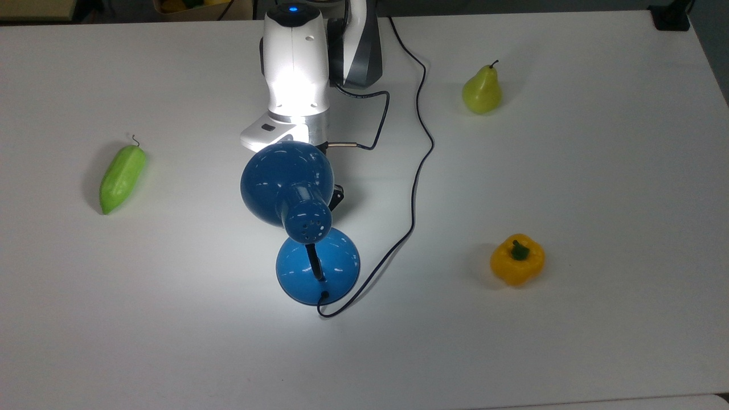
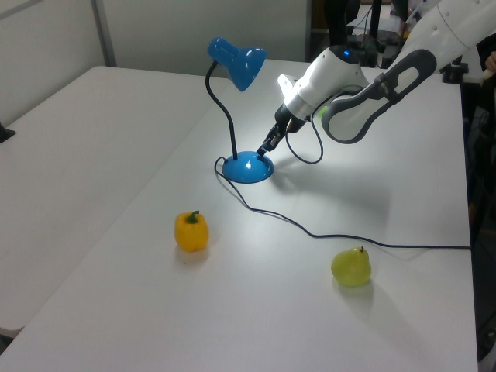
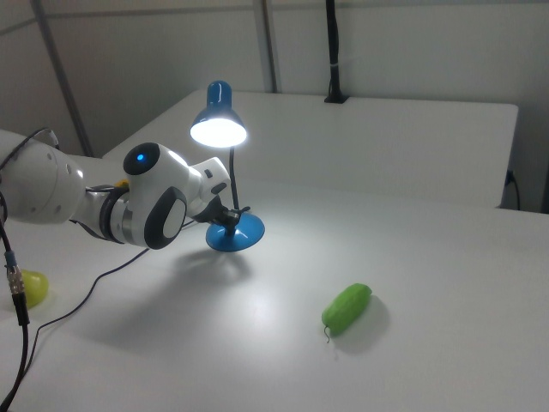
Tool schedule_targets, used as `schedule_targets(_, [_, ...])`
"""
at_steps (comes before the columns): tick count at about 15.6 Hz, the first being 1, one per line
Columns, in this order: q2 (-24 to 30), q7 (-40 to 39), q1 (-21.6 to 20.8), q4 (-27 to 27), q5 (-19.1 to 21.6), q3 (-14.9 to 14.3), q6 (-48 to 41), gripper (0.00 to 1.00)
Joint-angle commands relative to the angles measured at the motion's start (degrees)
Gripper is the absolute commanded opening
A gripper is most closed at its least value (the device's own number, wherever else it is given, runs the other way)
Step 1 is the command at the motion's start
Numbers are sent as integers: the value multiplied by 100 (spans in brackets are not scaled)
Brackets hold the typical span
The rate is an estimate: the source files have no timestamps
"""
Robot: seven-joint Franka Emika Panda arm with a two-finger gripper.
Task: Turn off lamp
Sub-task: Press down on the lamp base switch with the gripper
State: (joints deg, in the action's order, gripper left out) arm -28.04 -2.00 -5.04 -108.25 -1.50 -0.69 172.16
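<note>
Still lit, the lamp (image 1: pixel 296 193) stands mid-table with the gripper (image 2: pixel 266 146) at its base's rim; the jaws are shut. Glossy, probably light: press the base lightly, don't grasp the slippery shade.

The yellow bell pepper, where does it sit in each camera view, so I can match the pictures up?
Top view: yellow bell pepper lies toward the lower right, to the right of the lamp base.
Left view: it lies lower left of centre, below the lamp base.
Right view: partly hidden behind the arm, left of the lamp.
Shared landmark: the blue lamp, lit in the right view.
</note>
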Motion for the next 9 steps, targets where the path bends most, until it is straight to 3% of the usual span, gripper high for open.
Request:
schedule_targets(1, [-26,68,-6,32,-105,-19,107,0])
schedule_targets(9, [-44,94,-59,-3,-122,-19,107,0])
